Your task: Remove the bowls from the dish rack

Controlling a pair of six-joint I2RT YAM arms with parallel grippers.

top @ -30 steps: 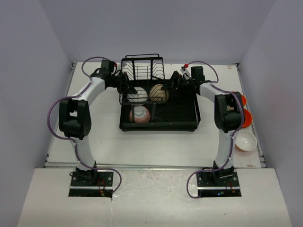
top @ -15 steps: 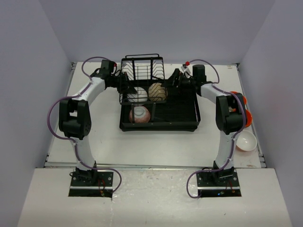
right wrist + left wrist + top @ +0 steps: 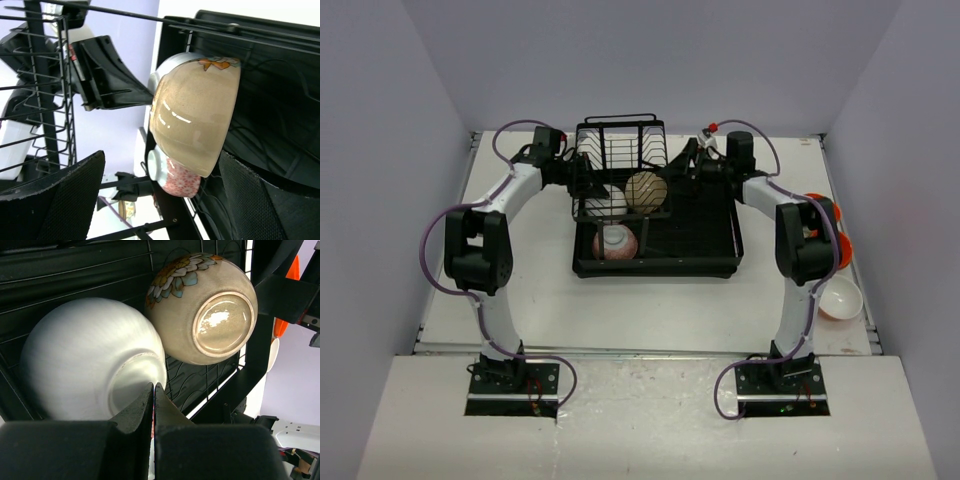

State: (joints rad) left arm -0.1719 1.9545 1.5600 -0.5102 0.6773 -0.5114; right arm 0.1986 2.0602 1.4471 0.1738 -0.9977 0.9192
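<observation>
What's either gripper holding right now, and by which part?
Nothing visibly. Right gripper open around the tan bowl, gaps both sides; left gripper shut, empty, at the white bowl.

So the black dish rack has its tall wire section at the far end. Three bowls sit in its left half: a plain white bowl and a tan flowered bowl tipped on their sides right up against each other, feet showing, and a pink-patterned bowl just in front of them. Off to the rack's right on the surface are two orange bowls and, nearer than them, another white bowl sitting mouth-up.
</observation>
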